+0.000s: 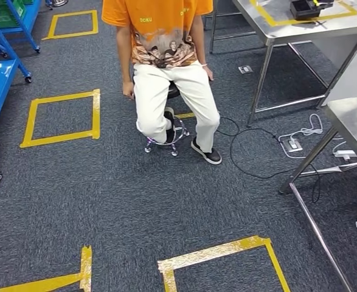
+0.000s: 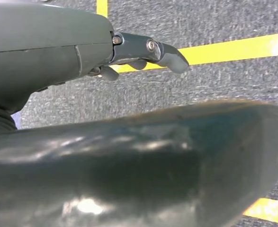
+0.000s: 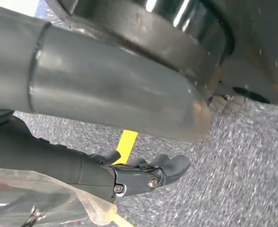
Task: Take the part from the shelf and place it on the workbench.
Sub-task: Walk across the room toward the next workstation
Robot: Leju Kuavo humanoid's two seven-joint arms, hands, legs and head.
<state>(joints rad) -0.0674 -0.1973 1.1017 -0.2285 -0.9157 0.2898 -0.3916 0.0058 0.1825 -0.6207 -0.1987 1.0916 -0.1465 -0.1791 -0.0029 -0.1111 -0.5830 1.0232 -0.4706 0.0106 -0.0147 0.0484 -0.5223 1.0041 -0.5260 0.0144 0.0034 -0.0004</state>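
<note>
Part in clear bag — gripped by right hand; left hand empty, fingers extended.

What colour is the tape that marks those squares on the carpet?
Yellow. The tape squares stand out against the dark grey carpet, clearest in the head view.

From high on our body we look forward and down across the grey carpet, a seated person at twelve o'clock and a steel counter at two o'clock. Both wrist cameras sit close behind their hands, aimed down at the floor. All three views share that carpet and its yellow tape.
</note>
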